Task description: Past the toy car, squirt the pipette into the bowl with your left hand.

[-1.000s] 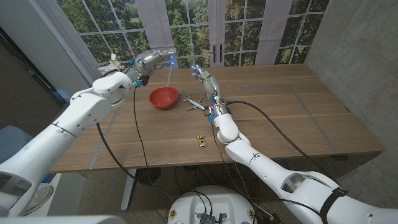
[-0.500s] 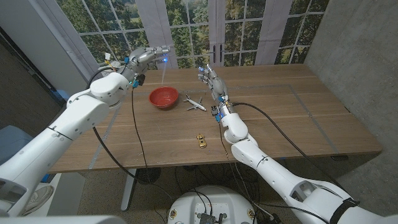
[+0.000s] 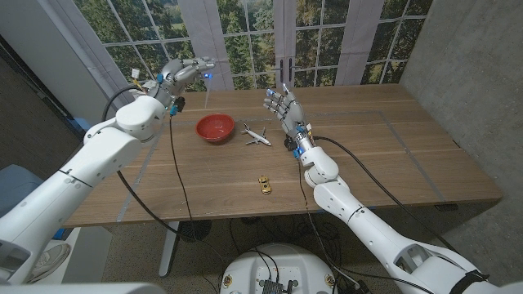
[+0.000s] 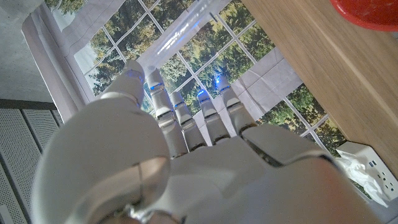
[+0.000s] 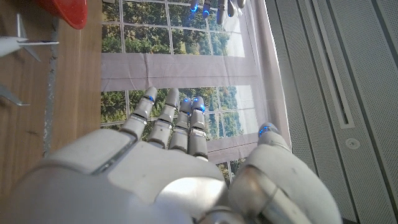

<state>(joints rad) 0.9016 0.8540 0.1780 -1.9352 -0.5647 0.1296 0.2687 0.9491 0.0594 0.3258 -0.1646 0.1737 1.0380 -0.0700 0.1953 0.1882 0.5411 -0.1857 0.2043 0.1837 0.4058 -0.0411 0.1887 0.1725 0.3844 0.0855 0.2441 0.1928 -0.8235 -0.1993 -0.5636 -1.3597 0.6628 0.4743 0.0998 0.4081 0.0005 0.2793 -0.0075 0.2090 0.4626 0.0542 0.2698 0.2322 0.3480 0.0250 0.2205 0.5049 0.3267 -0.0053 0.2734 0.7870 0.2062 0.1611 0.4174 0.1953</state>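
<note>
- Left hand (image 3: 184, 70) raised above table's far left edge, behind red bowl (image 3: 215, 127); pipette (image 3: 210, 91) hanging from fingertips, pinched.
- Right hand (image 3: 282, 104) upright, fingers spread, holding nothing, just right of toy plane (image 3: 257, 135).
- Toy car (image 3: 265, 185) near front of table (image 3: 392, 155), well apart from bowl.
</note>
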